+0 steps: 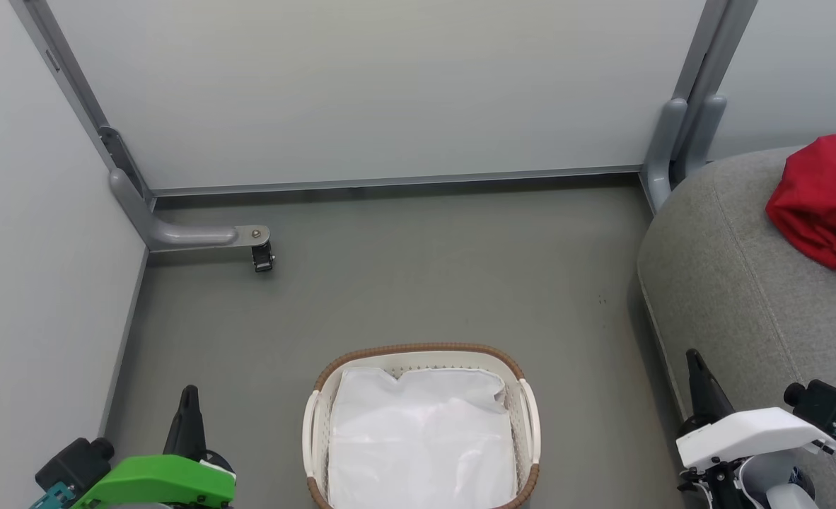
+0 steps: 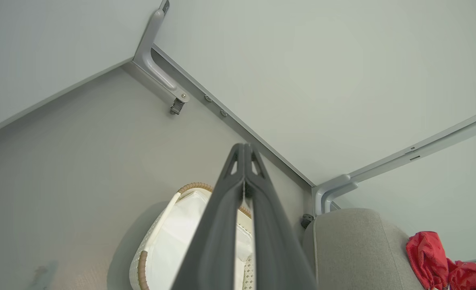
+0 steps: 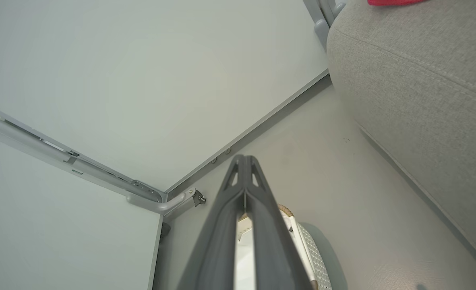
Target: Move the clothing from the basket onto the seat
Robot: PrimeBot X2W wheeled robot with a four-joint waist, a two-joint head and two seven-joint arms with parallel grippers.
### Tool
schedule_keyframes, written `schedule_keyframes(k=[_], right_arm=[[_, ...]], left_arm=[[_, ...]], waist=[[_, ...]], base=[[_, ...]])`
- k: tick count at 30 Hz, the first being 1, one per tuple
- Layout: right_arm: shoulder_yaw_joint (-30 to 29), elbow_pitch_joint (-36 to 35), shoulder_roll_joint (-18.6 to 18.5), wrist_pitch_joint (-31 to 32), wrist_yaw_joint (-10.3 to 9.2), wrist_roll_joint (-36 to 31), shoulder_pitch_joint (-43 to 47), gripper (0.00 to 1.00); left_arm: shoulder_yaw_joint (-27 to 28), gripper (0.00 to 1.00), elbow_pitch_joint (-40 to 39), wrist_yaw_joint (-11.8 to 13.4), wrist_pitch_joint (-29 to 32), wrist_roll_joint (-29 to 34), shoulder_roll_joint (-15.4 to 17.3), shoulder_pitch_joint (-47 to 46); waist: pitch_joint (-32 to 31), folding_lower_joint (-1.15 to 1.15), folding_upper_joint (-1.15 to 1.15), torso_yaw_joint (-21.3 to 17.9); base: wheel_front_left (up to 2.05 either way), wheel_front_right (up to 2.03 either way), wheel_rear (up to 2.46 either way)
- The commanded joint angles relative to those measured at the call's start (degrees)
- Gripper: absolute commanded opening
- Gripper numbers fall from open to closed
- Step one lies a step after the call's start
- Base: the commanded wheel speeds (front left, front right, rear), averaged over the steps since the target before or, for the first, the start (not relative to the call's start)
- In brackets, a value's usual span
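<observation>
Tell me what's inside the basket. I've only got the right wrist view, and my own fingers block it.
Observer: In the head view, the cream-white perforated plastic basket with a brown woven rim shows just its plain white cloth lining. There is no red fabric in the part in frame.
Operator: Where's the clothing, then?
Observer: A bright-red soft garment heap lies on the large grey woven-fabric seat cushion, at the head view's right edge.
Operator: And the other arm?
Observer: The left fingers are pressed shut on nothing, to the left of the basket.
</observation>
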Motion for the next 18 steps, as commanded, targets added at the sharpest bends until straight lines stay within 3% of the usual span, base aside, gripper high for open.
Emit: schedule_keyframes(k=[1,18], right_arm=[[-0.4,-1.0,-0.3,0.6,-0.01,2.0,-1.4,0.0],[-1.6,-2.1,-0.4,3.7,-0.02,13.8,-1.6,0.0]], left_arm=[[0.6,0.0,-0.8,-0.6,0.4,-1.8,0.1,-1.7],[2.7,0.0,-1.5,-1.4,3.5,-12.4,0.0,-2.9]], waist=[[0.0,0.0,0.0,0.0],[0.1,0.0,0.0,-0.6]], base=[[0.0,0.0,0.0],[0.0,0.0,0.0]])
